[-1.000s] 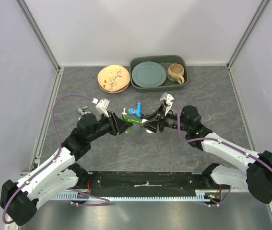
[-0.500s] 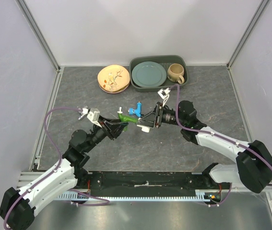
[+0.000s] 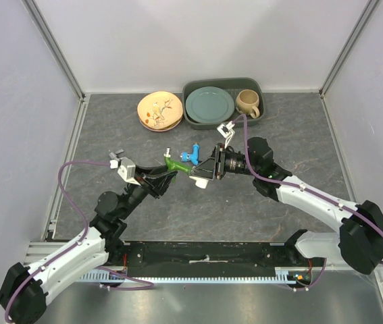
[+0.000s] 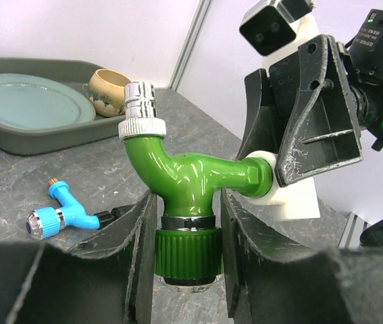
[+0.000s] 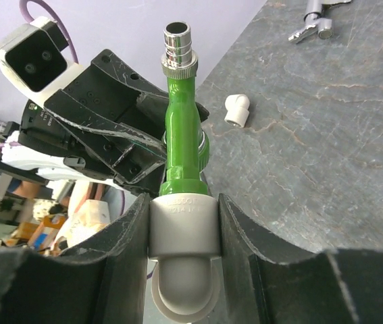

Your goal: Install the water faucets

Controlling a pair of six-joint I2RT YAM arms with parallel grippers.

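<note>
From above, we see the left gripper (image 3: 169,177) and right gripper (image 3: 203,174) meeting at the green faucet (image 3: 177,166). The blue faucet (image 3: 191,155) lies just beyond it. In the left wrist view, the left fingers pinch the green faucet's ribbed knob. In the right wrist view, the right fingers clamp the white elbow fitting (image 5: 181,250) at the faucet's end.

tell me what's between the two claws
The green faucet: left claw grips it, right claw holds the white elbow on its end. Left wrist view shows it.
</note>
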